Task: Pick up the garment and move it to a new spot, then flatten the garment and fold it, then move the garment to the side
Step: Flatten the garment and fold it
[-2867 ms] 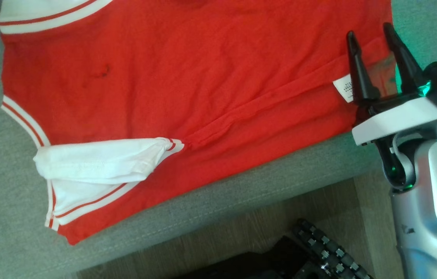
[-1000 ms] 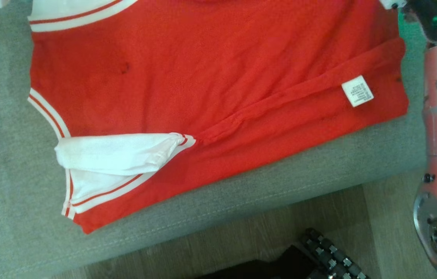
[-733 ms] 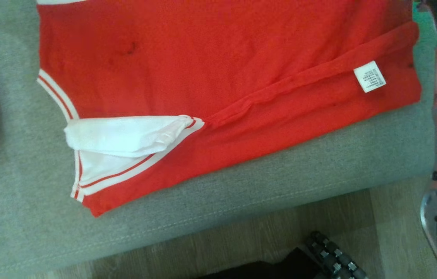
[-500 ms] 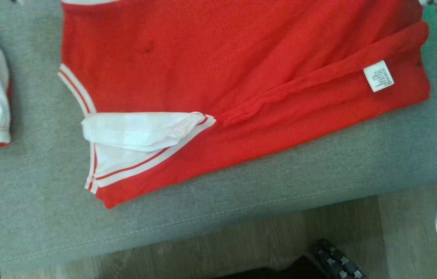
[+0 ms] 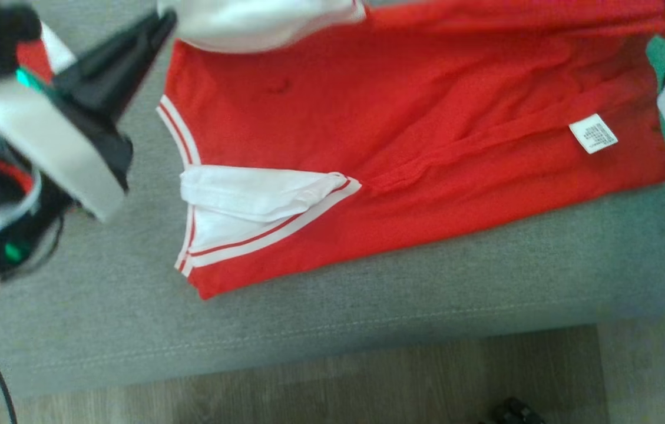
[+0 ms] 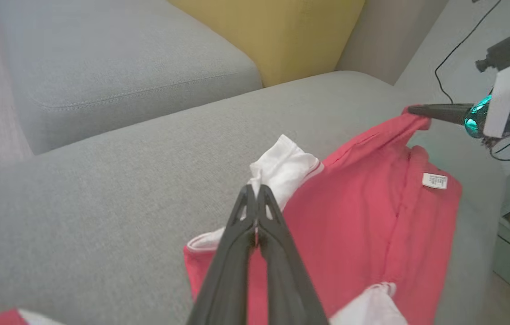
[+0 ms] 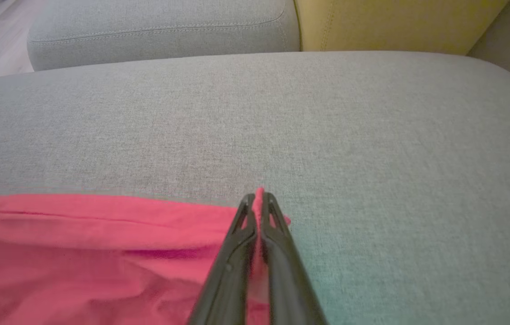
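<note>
The garment (image 5: 426, 118) is a red shirt with white, red-striped sleeves, lying on a grey sofa seat (image 5: 367, 318). My left gripper (image 5: 164, 20) sits at the upper left of the head view. In the left wrist view the left gripper (image 6: 252, 192) is shut on the far white sleeve (image 6: 286, 167). My right gripper (image 7: 259, 196) is shut on a red corner of the hem, and the left wrist view shows the right gripper (image 6: 410, 109) holding that corner raised. The near sleeve (image 5: 255, 194) lies folded on the shirt. A white label (image 5: 593, 133) faces up.
The seat's front edge runs across the lower head view, with wooden floor (image 5: 367, 383) below it. A second grey cushion (image 6: 101, 67) and a yellow one (image 6: 282, 36) lie beyond. Cables (image 6: 453, 54) hang at the right. A red and white cloth (image 5: 43, 53) lies behind my left gripper.
The head camera has shifted, so the shirt sits further right. My left gripper has come into view at the upper left with the white sleeve. The shirt's far edge now shows lifted.
</note>
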{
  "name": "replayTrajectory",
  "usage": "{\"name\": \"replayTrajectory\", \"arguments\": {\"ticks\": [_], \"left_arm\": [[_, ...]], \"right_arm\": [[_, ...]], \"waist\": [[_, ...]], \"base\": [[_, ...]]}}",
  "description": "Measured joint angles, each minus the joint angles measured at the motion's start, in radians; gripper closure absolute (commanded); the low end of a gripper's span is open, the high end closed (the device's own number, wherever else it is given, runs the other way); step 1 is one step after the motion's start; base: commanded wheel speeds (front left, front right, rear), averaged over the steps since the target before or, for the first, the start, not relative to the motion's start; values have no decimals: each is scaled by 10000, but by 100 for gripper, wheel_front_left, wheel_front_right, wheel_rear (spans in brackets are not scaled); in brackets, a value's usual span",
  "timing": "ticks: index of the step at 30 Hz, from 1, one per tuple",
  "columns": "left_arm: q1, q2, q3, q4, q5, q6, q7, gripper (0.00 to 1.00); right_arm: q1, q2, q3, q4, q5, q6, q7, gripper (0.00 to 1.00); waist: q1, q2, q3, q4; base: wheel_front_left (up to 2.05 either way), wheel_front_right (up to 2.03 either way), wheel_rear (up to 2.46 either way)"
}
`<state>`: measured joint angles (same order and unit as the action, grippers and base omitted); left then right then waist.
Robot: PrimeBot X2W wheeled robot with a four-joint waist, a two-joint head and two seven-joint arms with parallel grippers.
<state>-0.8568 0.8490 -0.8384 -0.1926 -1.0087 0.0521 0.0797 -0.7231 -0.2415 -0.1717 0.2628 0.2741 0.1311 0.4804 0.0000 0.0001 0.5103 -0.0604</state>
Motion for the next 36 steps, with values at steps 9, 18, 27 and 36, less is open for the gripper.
{"name": "replayTrajectory", "arguments": {"ticks": [9, 18, 27, 36], "left_arm": [[1775, 734, -151, -1990, -343, 995, -215, 100], [2892, 727, -872, -2362, -589, 1193, -276, 100], [3553, -117, -1546, -1246, -274, 1607, -527, 100], [3966, -1423, -1467, -8, 299, 2777, -1919, 0]], "right_arm": [[1182, -84, -811, -679, 27, 0, 351, 100], [1972, -109, -1160, -1175, -249, 0, 821, 100], [2678, -77, -1243, -1118, -445, 0, 920, 100], [2698, 512, -1804, -909, -424, 0, 92, 0]], "waist": [[0, 0, -322, 444], [0, 0, -291, 688], [0, 0, -420, 811], [0, 0, -746, 842]], "base": [[0, 0, 0], [0, 0, 0], [0, 0, 0], [0, 0, 0]]}}
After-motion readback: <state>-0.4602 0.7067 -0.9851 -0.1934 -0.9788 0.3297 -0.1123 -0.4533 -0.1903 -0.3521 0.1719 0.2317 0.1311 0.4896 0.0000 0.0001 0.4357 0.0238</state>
